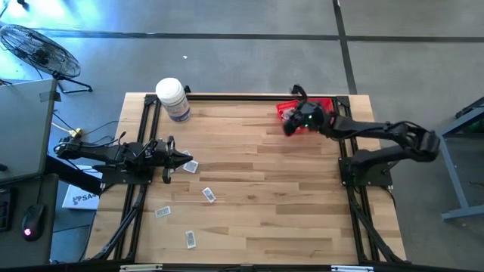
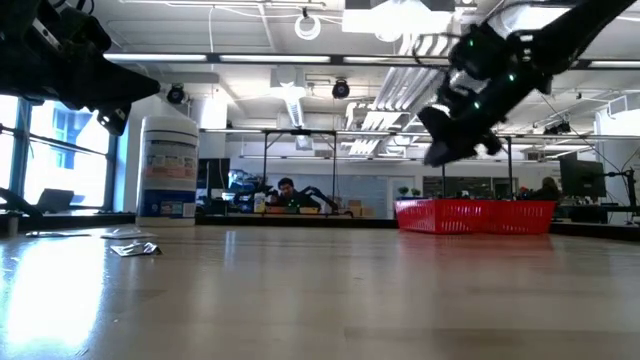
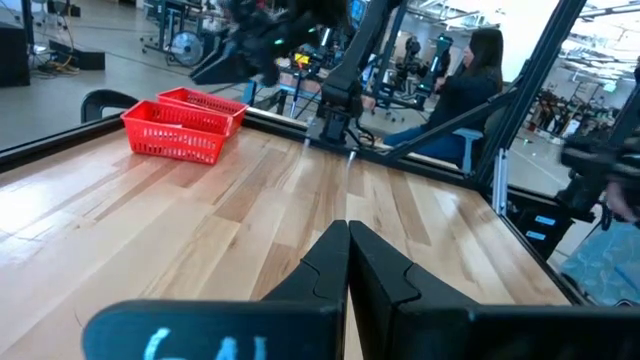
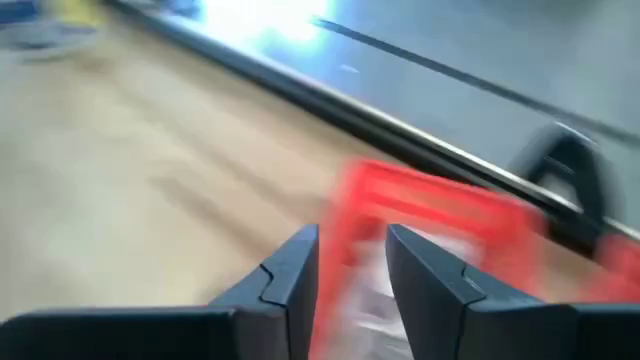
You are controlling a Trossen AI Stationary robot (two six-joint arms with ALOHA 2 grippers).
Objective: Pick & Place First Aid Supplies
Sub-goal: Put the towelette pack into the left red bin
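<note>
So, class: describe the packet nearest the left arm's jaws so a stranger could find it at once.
Start at the white bottle at the table's far left. Come towards the near edge to the left gripper. The packet lies right beside its tip; the other three lie apart, nearer the front edge.

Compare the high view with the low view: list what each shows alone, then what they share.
High view only: four packets spread on the table's left half, such as one packet, a fan on the floor, and the left gripper, shut, beside the packet nearest it. Low view only: people at desks in the room behind. Both: the white bottle, red basket and right gripper by the basket.
</note>
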